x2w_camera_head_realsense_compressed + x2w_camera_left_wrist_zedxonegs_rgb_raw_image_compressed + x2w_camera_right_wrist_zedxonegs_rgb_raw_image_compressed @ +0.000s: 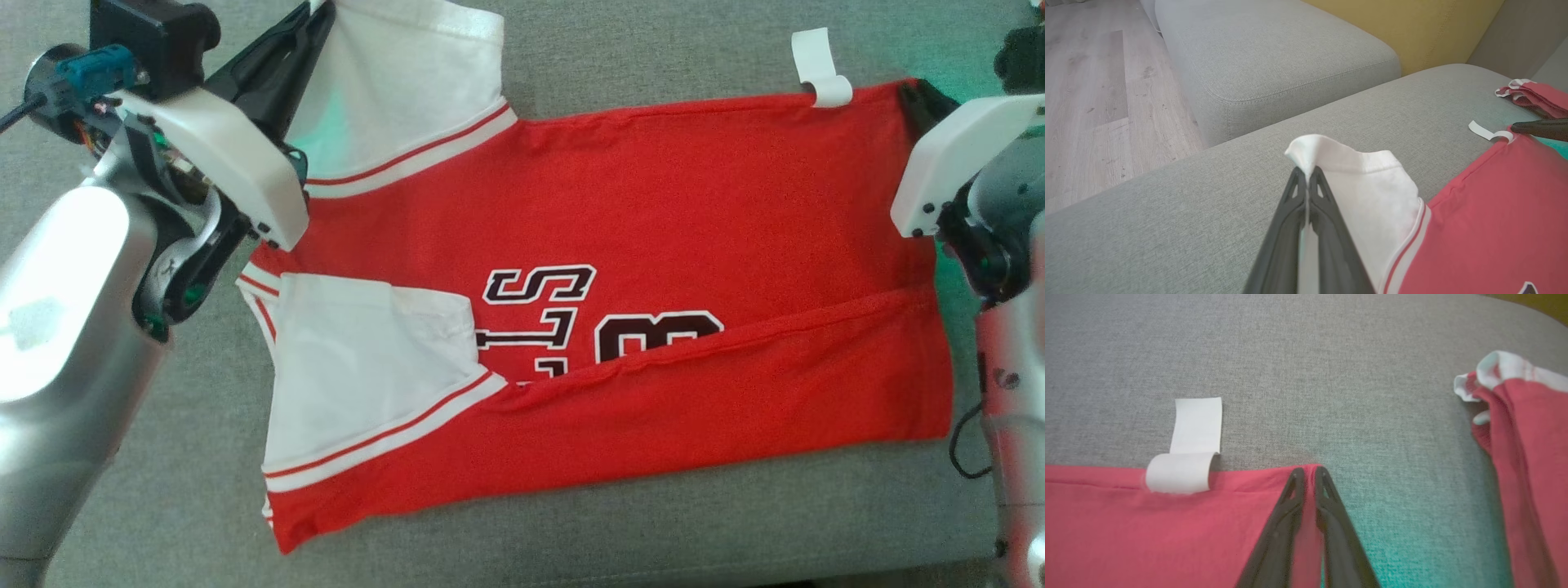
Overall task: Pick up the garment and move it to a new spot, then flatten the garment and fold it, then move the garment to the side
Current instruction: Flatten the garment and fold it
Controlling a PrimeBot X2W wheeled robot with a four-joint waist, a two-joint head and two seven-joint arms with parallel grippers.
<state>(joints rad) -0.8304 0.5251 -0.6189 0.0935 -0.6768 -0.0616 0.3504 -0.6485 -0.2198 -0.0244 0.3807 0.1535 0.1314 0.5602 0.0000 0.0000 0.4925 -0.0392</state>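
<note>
The garment (pixel 653 204) is a red jersey with white sleeves and dark lettering, lying flat on the grey sofa cushion (pixel 620 57) with its near edge folded up over the print. My left gripper (pixel 321 10) is shut on the corner of the far white sleeve (pixel 1367 192), which stands up in a peak at the fingertips (pixel 1295 179). My right gripper (pixel 1306 470) is closing on the far red hem corner (pixel 1257 486), with red cloth showing between its fingers. A white label (pixel 1188 457) curls off the hem just beside it.
Another red and white piece of clothing (pixel 1523 428) lies bunched to the right on the same cushion. A second grey cushion (pixel 1274 53) and a yellow one (pixel 1412 28) lie beyond. Wooden floor (pixel 1094 102) is past the sofa's left end.
</note>
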